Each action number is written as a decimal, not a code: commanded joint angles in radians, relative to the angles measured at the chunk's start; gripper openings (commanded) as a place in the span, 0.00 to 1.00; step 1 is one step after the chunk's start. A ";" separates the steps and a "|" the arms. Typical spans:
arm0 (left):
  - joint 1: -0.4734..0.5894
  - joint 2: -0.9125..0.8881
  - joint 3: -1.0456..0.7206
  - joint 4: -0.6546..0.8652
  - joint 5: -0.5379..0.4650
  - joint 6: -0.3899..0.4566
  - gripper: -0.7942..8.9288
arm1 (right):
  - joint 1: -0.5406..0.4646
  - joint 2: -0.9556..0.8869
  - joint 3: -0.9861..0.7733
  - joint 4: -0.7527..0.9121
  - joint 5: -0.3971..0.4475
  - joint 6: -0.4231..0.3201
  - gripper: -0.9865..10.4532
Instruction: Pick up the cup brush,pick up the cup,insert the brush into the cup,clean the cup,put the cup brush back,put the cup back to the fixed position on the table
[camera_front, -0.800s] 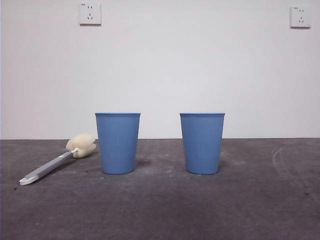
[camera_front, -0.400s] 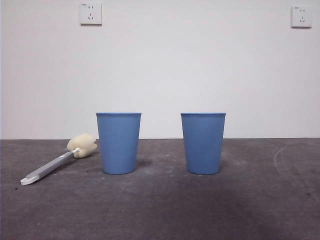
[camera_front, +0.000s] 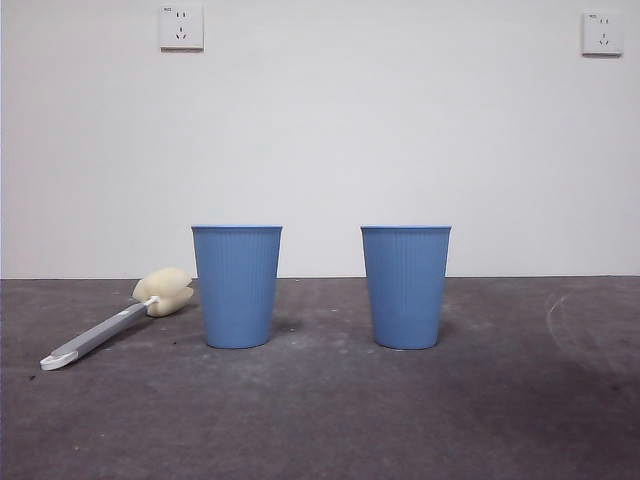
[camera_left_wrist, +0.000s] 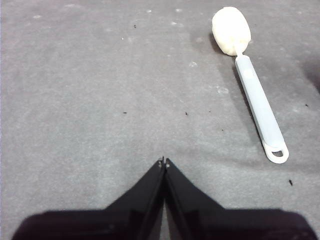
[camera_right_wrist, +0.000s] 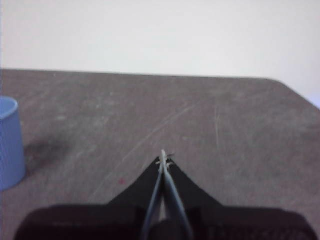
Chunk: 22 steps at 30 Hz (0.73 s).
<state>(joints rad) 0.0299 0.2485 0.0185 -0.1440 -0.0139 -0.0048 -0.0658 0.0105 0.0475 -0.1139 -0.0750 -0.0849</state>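
Ribbed blue plastic cup (camera_front: 236, 286); spongy cream head and smooth grey plastic handle of cup brush (camera_left_wrist: 250, 77); matt, scuffed, speckled surface (camera_front: 330, 410).

Two mid-blue ribbed cups (camera_front: 237, 286) (camera_front: 405, 286), a grey-handled, cream-headed cup brush (camera_front: 115, 320), a dark grey speckled table (camera_front: 330, 420).
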 joint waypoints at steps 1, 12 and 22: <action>0.002 0.003 -0.005 0.011 0.003 -0.006 0.08 | -0.002 -0.003 -0.034 -0.032 0.004 0.025 0.09; 0.002 0.003 -0.005 0.011 0.003 -0.006 0.08 | -0.001 -0.002 -0.031 -0.071 0.024 0.026 0.09; 0.002 0.003 -0.005 0.011 0.003 -0.006 0.08 | -0.001 -0.002 -0.031 -0.072 0.024 0.026 0.09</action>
<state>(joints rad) 0.0299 0.2516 0.0185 -0.1417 -0.0139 -0.0048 -0.0658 0.0105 0.0250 -0.1883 -0.0525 -0.0700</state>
